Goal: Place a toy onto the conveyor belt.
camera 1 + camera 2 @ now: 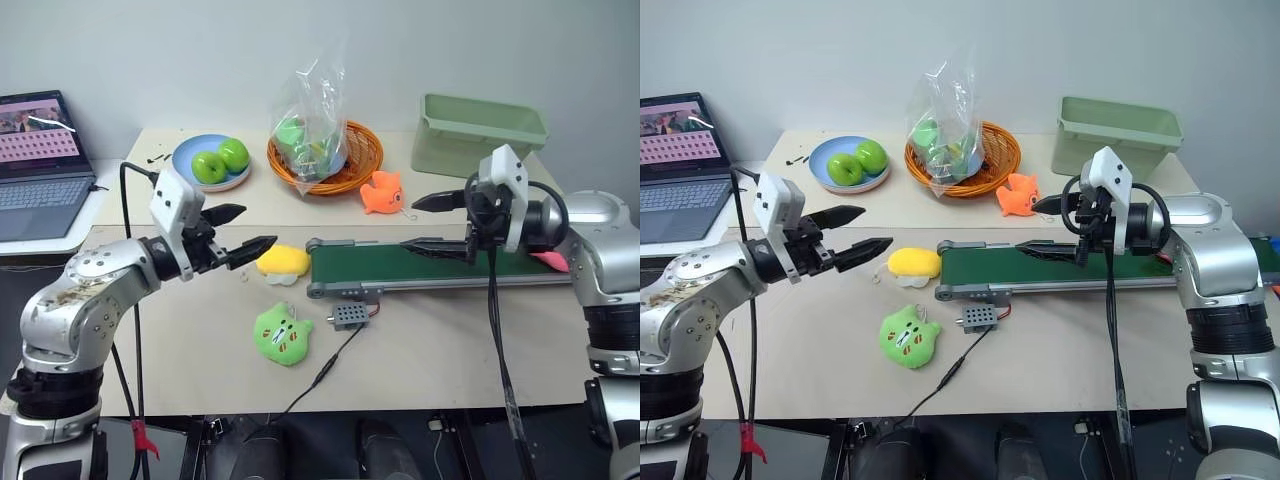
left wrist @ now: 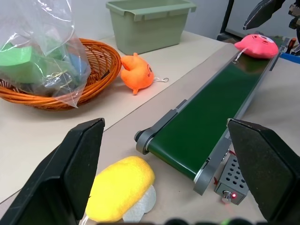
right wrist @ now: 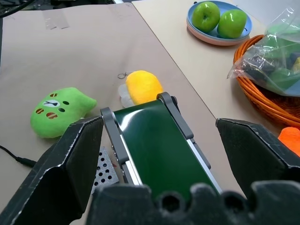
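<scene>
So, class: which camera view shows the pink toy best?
The left wrist view: the pink toy lies in plain sight at the far end of the belt. In the left eye view just a pink sliver peeks from behind the right arm.

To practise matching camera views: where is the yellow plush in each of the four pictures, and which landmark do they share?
Left eye view: yellow plush near centre, just left of the belt end.
Right eye view: plush left of centre, at the same belt end.
Left wrist view: plush beside the belt's near roller.
Right wrist view: plush just past the belt's end.
Shared landmark: the belt's end roller.
</scene>
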